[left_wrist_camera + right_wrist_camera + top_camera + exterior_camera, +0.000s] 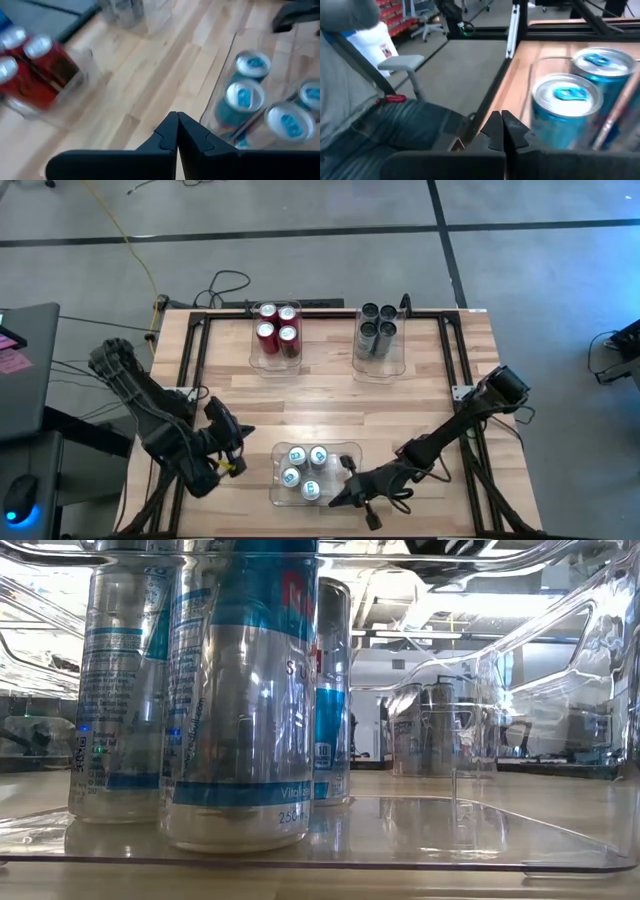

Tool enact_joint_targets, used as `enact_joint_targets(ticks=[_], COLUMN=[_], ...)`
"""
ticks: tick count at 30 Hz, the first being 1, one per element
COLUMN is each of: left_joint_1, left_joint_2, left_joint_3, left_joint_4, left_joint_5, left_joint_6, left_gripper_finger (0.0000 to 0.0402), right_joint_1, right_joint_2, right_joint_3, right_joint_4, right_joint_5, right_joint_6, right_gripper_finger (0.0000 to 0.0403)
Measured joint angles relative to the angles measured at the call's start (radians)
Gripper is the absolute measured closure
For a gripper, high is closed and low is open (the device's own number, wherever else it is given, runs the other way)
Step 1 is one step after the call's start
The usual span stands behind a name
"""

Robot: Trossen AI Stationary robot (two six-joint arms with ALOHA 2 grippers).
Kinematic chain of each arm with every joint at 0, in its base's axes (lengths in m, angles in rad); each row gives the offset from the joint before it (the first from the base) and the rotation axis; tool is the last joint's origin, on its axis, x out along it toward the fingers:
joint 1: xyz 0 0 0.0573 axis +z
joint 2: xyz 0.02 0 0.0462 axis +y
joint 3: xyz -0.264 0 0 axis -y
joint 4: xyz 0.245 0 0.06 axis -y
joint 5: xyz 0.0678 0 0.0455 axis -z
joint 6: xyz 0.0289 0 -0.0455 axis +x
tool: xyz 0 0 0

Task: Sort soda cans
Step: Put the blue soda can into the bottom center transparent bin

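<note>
My left fingers [177, 131] and right fingers [501, 131] are pressed shut on nothing, flanking the near clear bin [350, 452] where four upright silver-blue cans [304, 470] stand, right side nearer. Red cans [277, 328] and dark grey cans [377, 326] fill the two far bins across the surface, so sorting looks finished

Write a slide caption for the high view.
Red cans, grey cans and silver-blue cans sorted into three bins; both grippers shut, empty.
</note>
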Motion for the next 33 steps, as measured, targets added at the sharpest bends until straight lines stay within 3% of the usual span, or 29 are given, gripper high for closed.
enact_joint_targets(ticks=[6, 15, 22, 33], left_joint_1=[0.001, 0.018, 0.018, 0.018], left_joint_2=[-0.175, -0.317, -0.334, -0.333], left_joint_3=[-0.289, -0.547, -0.62, -0.621], left_joint_4=[0.244, 0.326, 0.434, 0.54], left_joint_5=[0.01, 0.012, 0.021, 0.043], left_joint_6=[0.001, -0.147, -0.151, -0.071], left_gripper_finger=[0.0401, 0.0401, 0.0401, 0.0401], right_joint_1=[0.011, -0.033, -0.065, -0.049], right_joint_2=[0.078, 0.152, 0.156, 0.156], right_joint_3=[0.048, 0.104, 0.111, 0.111], right_joint_4=[0.02, 0.025, 0.03, -0.017], right_joint_5=[-0.007, -0.089, -0.094, 0.031], right_joint_6=[-0.003, -0.009, -0.011, -0.004], right_gripper_finger=[0.0402, 0.0403, 0.0403, 0.0403])
